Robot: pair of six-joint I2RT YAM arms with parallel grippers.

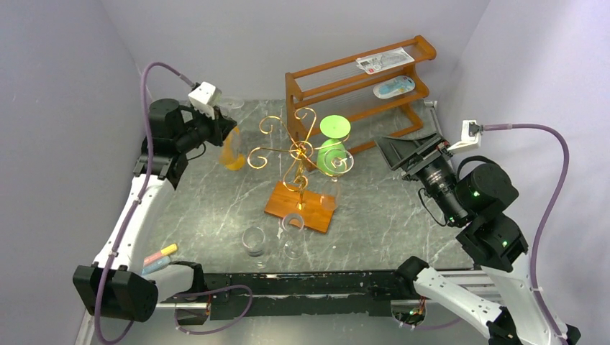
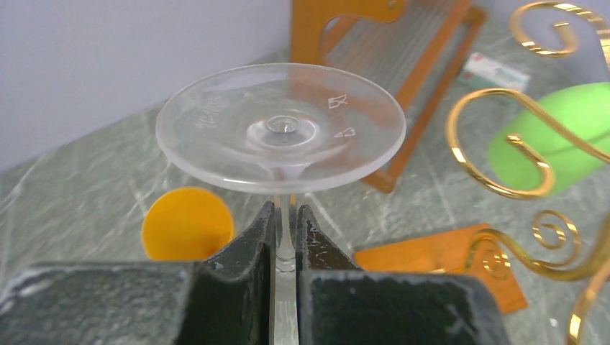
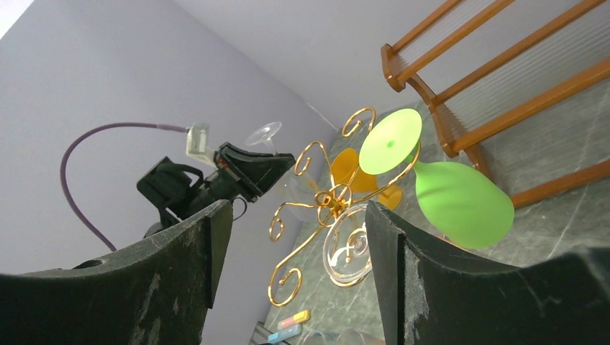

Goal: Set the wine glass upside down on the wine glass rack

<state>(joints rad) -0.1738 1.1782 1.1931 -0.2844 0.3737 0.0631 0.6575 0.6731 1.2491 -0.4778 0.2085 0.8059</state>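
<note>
The left end effector (image 1: 224,128) (image 2: 285,215) is clenched on the thin stem of the clear wine glass (image 1: 231,103) (image 2: 280,129), which it holds foot up and bowl down, above the tabletop (image 1: 208,208) and to the left of the rack (image 1: 296,162). The glass touches no part of the rack. In the left wrist view the round foot sits just past the fingertips and the stem runs down between the two jaws, so the bowl is hidden. The right end effector (image 1: 394,147) (image 3: 298,208) is released, with its jaws wide apart and nothing between them. It hangs to the right of the rack and faces it. The rack is a gold wire tree with curled arms, standing on a flat wooden base (image 1: 306,208) in the middle of the tabletop. A green glass (image 1: 334,128) (image 3: 460,201) hangs upside down on its right side, and a second clear glass (image 3: 349,248) hangs just beside it. An orange glass (image 1: 231,152) sits at the rack's left, below the left end effector; whether it hangs or stands I cannot tell. Two more clear glasses (image 1: 254,241) (image 1: 291,228) stand on the tabletop in front of the base. A brown wooden shelf (image 1: 360,79) stands behind the rack.
</note>
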